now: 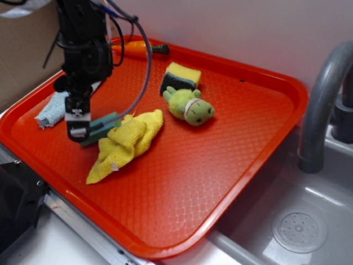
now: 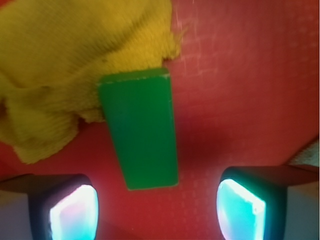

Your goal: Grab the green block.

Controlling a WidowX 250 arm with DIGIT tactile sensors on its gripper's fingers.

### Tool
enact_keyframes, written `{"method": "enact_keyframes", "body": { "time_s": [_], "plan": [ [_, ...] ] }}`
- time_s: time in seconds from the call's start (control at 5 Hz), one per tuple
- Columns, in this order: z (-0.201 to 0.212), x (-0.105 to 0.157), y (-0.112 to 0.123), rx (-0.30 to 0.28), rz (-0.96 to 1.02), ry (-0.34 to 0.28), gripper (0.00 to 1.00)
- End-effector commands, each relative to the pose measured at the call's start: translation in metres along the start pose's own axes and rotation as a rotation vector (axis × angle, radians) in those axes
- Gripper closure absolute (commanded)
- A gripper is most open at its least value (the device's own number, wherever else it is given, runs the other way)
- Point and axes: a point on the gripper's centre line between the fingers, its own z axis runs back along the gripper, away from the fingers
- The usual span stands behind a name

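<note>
Overhead, on the orange tray (image 1: 231, 165), the gripper (image 1: 79, 131) hangs at about nine o'clock, directly over the green block (image 1: 105, 126), which lies touching the left edge of the crumpled yellow cloth (image 1: 126, 143); a plush toy (image 1: 189, 107) and a yellow sponge (image 1: 181, 77) sit toward twelve o'clock. Seen from the wrist, the gripper (image 2: 157, 210) is spread wide, its fingertips (image 2: 75, 210) at seven and five o'clock, the green block (image 2: 141, 130) between and beyond them, untouched, its far end against the yellow cloth (image 2: 60, 65).
</note>
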Motion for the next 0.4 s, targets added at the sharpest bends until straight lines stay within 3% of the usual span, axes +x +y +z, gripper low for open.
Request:
{"method": "enact_keyframes", "body": {
  "time_s": [0.0,0.2],
  "plan": [
    [-0.0141,0.0102,-0.0061,0.059,-0.015,0.089,0.0],
    [-0.0169,0.0136,-0.0088,0.103,0.006,0.16,0.0]
  ]
}}
